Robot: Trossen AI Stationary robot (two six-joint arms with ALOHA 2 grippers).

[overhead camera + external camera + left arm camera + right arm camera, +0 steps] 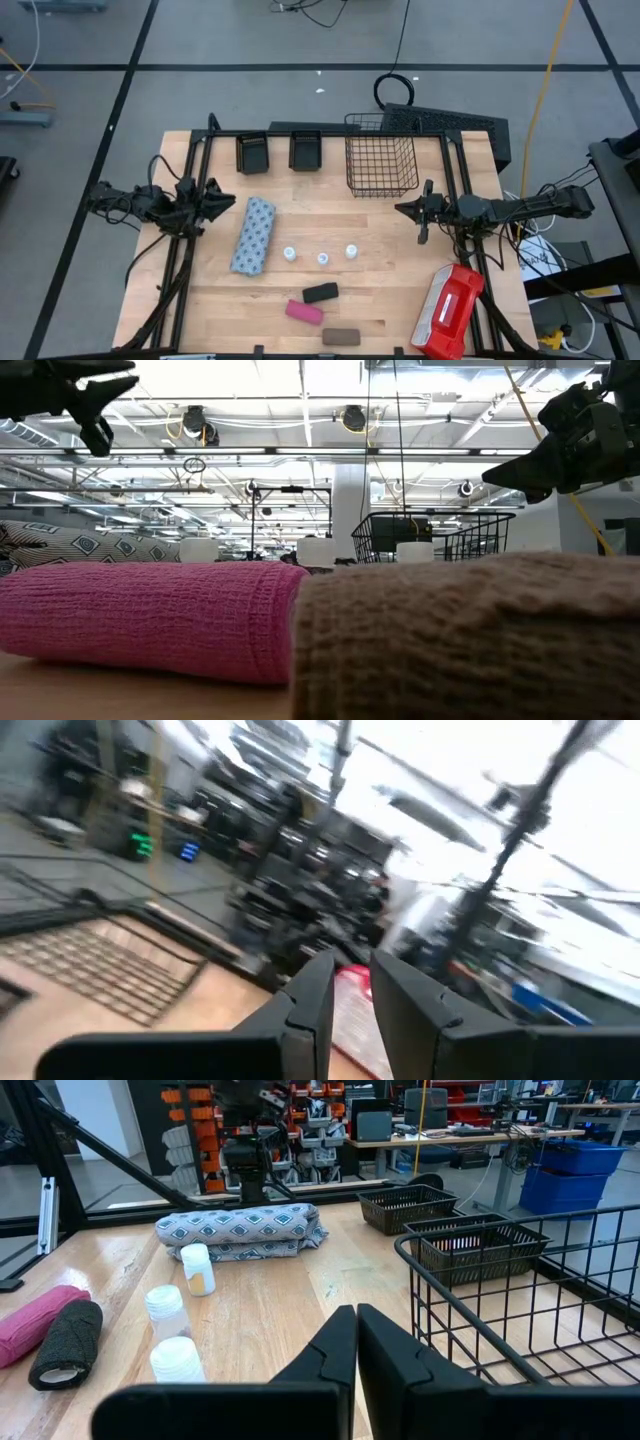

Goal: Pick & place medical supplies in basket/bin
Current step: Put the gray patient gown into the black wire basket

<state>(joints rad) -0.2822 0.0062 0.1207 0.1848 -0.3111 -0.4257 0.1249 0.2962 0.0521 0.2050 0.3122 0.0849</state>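
Nearest the low camera lie the brown roll (470, 635) and the pink roll (150, 622), a little apart at the table's front. All supplies are seen loose on the table: the dotted pack (254, 235), three vials (322, 258) in a row, the black roll (320, 293). The basket (381, 153) stands empty at the back. The right gripper (424, 224), clenched on nothing, hovers beside it; the left gripper (222, 203) is nearly closed, also empty. A first pick is judged best made with jaws opened wide before descent, squarely over a vial.
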